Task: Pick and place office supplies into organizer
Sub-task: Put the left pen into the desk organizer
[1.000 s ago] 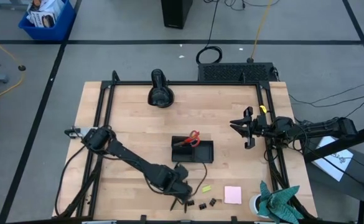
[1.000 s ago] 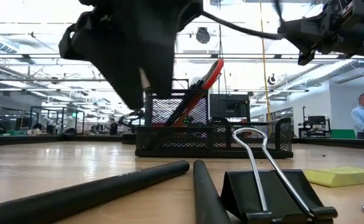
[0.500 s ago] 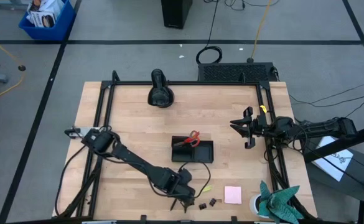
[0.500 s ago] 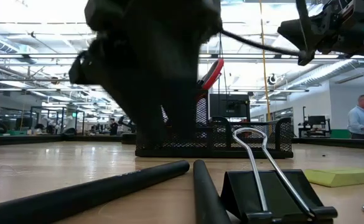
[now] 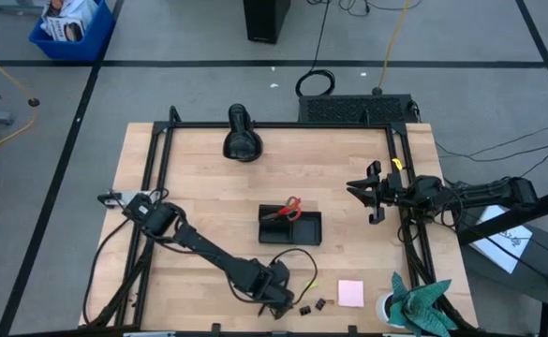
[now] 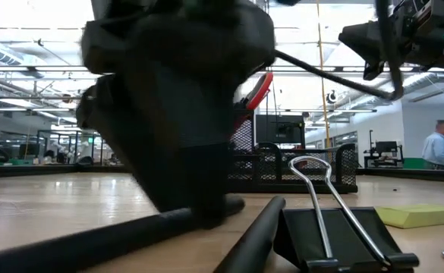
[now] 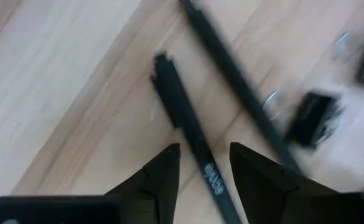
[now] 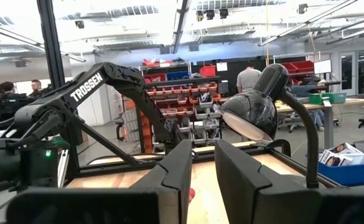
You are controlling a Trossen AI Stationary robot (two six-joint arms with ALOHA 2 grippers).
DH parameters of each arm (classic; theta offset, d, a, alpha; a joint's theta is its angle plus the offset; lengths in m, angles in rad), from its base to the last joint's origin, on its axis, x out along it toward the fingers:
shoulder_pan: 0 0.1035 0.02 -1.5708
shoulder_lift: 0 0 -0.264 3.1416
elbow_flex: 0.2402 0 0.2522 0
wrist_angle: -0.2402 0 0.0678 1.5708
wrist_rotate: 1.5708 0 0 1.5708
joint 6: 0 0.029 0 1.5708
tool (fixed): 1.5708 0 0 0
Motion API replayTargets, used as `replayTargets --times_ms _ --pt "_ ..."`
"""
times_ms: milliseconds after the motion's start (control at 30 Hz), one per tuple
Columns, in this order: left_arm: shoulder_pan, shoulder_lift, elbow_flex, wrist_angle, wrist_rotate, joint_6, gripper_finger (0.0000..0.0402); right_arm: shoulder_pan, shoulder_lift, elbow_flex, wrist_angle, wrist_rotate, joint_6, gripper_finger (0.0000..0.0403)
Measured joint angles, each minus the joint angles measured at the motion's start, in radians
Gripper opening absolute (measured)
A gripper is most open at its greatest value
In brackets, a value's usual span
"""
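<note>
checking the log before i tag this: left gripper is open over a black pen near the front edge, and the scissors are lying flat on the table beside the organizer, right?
Not quite. The red-handled scissors stand inside the organizer, as the high view shows. The rest holds: the left gripper is open over a black pen near the table's front edge.

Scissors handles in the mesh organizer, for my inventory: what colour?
Red scissors handles, clearest in the high view.

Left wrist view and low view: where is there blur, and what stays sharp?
Left wrist view: the black pen between the left gripper fingers reads fairly sharp; the small black binder clip is smeared. Low view: the dark left arm fills the picture's left, blurred; the black mesh organizer tray stays sharp.
</note>
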Motion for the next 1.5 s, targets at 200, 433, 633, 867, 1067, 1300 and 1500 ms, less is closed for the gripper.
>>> replayTargets --times_ms 200,433,633,867,1067,1300,1500 --pt "-0.016 0.000 0.000 -0.097 0.030 0.043 0.0079 0.000 0.000 0.000 -0.015 0.000 0.007 0.0063" --pt "-0.014 -0.002 0.000 -0.081 -0.014 0.135 0.0015 0.000 0.000 0.000 -0.024 0.000 0.008 0.0063" --pt "-0.018 -0.020 -0.005 -0.049 -0.140 0.215 0.0012 0.000 0.000 0.000 -0.023 0.000 0.008 0.0063" --pt "-0.006 -0.126 -0.023 -0.093 -0.579 0.297 0.0017 0.001 0.004 0.000 -0.040 0.000 0.013 0.0063" --pt "0.016 -0.286 -0.021 -0.088 -0.809 0.477 0.0009 0.001 0.011 0.000 -0.039 0.000 0.027 0.0063" --pt "0.039 -0.479 -0.053 -0.049 -0.955 0.768 0.0023 0.001 0.011 0.000 -0.028 0.000 0.027 0.0063" --pt "0.089 -0.745 -0.351 0.298 -0.949 0.936 0.0021 0.002 0.011 0.000 -0.037 -0.003 0.027 0.0063"
